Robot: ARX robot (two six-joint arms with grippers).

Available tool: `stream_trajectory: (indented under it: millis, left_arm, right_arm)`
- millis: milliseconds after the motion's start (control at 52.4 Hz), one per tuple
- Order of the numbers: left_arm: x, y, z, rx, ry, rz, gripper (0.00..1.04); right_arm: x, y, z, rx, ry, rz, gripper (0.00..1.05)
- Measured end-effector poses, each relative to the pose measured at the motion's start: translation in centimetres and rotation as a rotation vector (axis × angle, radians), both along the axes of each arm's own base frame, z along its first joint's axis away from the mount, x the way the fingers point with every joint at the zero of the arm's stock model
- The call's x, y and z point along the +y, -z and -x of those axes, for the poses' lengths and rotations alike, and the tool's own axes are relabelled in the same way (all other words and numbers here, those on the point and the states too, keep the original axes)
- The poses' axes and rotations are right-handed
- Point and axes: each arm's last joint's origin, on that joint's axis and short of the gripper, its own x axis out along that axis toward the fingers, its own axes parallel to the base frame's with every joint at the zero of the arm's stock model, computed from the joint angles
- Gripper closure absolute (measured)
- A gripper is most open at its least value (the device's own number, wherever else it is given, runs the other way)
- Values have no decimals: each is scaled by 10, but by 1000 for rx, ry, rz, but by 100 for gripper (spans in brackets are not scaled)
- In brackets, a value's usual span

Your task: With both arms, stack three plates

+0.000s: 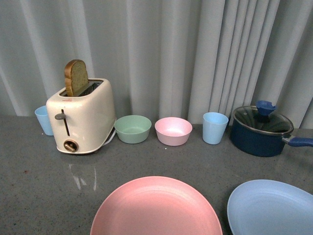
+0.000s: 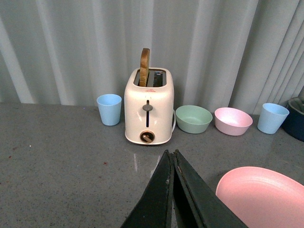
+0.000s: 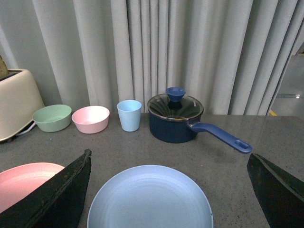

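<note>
Two plates show: the round matte pink plate [image 1: 156, 208] lies straight ahead between my arms, the round matte light blue plate [image 1: 271, 208] just beside it on its right. My right claw [image 3: 168, 156], spread wide, faces the blue one, so it is nearer; my left claw [image 2: 171, 153], pressed together, has pink to its right. Bare grey counter [image 1: 39, 196] lies leftward; the third is out of view.

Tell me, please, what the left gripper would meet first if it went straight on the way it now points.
Probably the toaster: the shut left gripper points at its front, with only counter between them. Depth is unclear, so if the line slopes down it may touch the counter first.
</note>
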Motion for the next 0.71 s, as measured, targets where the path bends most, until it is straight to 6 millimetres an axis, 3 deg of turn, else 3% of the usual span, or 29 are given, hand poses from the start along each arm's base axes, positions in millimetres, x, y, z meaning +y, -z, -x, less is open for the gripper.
stream_trajectory:
  millis: [248,553,706]
  left_arm:
    - [0,3,13,8,1,-1,101]
    - [0,3,13,6,0,-1,101]
    - [0,3,13,6,0,-1,65]
  right_arm:
    - [0,0,0,0,0,0,7]
    - [0,0,0,0,0,0,7]
    - [0,0,0,0,0,0,7]
